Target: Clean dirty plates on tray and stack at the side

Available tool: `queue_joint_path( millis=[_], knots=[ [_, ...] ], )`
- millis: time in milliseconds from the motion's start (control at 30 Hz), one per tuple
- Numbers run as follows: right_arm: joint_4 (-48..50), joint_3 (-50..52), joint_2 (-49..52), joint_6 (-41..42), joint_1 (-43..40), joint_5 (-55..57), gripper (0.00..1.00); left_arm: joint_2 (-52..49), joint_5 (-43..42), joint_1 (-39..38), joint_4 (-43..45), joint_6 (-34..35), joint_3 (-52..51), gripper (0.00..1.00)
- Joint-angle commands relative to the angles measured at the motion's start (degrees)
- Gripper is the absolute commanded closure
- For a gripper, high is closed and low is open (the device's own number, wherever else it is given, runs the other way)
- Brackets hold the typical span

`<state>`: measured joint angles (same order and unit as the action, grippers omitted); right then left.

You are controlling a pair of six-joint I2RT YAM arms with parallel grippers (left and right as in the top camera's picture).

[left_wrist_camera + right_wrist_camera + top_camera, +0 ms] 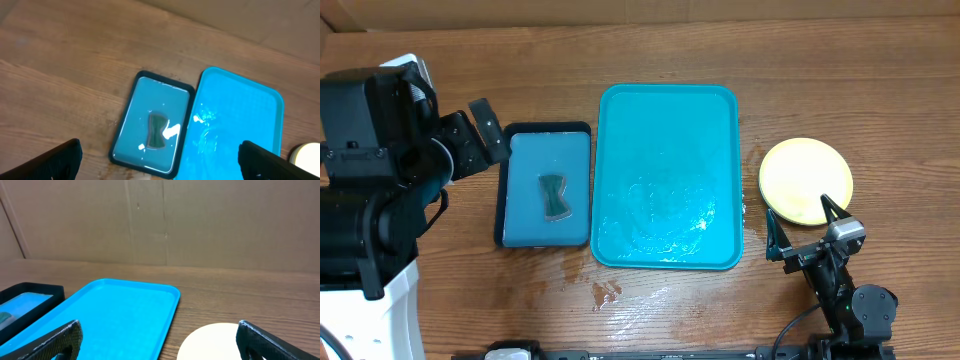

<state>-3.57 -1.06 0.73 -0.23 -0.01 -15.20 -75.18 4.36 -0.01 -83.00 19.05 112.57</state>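
The teal tray [667,110] lies mid-table, wet, with no plates on it; it also shows in the left wrist view [240,115] and the right wrist view [110,315]. A yellow-green plate [804,178] lies on the table right of the tray, seen too in the right wrist view [212,342]; whether other plates lie under it I cannot tell. The light blue plate is not visible. My right gripper [810,228] is open and empty just in front of the plate. My left gripper [480,125] is open and empty at the far left, beside the small tray.
A smaller dark-rimmed blue tray [520,225] holds water and a dark sponge [555,194] left of the teal tray. Water drops [605,292] lie on the wood in front of it. A cardboard wall [160,220] stands behind the table.
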Motion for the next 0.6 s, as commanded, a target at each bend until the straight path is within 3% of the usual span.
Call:
queue_joint_path(
  millis=[0,67,267,400,567],
  knots=[
    [0.22,0.59,-0.35,-0.04,0.04,0.09,0.01,3.21,1.86,-1.95,4.55,-1.49,-1.33,0.0],
    [0.22,0.59,-0.35,-0.04,0.04,0.09,0.0,6.08,1.22,-3.13,12.85,-5.18,-5.33,0.0],
    [0.22,0.59,-0.35,-0.02,0.04,0.09,0.0,19.76,-8.55,-3.78,41.0,-18.53,-29.99,0.0],
    [0.22,0.59,-0.35,-0.04,0.04,0.09,0.0,30.05,-9.33,-3.78,55.36,-19.06,-49.24,0.0],
    [0.22,0.59,-0.35,-0.04,0.04,0.09,0.0,42.34,-9.27,-3.76,62.79,-19.06,-68.5,0.0]
  ],
)
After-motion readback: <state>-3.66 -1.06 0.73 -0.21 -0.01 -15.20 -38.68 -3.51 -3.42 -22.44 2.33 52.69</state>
